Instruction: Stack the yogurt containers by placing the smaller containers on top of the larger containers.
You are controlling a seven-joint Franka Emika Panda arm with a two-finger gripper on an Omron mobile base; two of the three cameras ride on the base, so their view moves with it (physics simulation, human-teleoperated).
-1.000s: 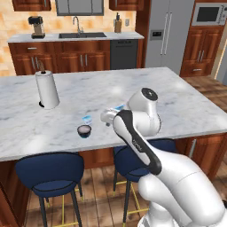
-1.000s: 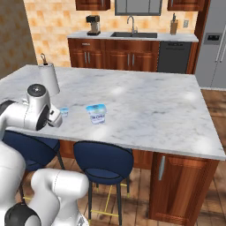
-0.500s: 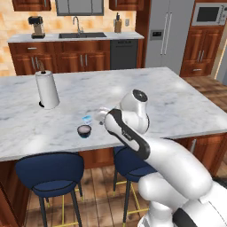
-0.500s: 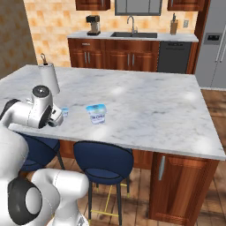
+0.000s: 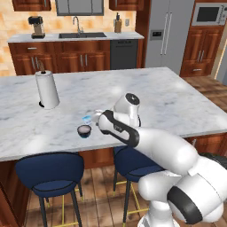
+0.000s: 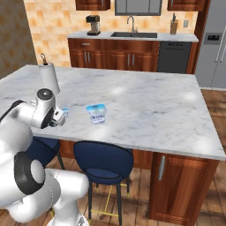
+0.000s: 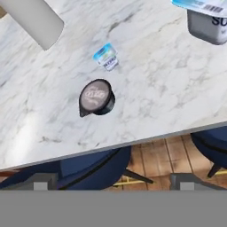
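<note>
Nothing is stacked yet — the dark cup (image 7: 96,97) and tiny white cup (image 7: 106,56) sit on the surface (image 7: 155,88) apart from the large tub (image 6: 96,113), nothing on its lid — the gripper (image 5: 98,116) hovers open-jawed and empty.

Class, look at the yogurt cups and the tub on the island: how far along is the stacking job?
Done: nothing is stacked. The dark cup, the tiny white cup and the large tub each stand apart on the counter.
In hand: nothing. The gripper is open, above the counter edge with the dark cup nearest it.
Left: both small cups must still be lifted and placed on the tub's blue lid.
</note>
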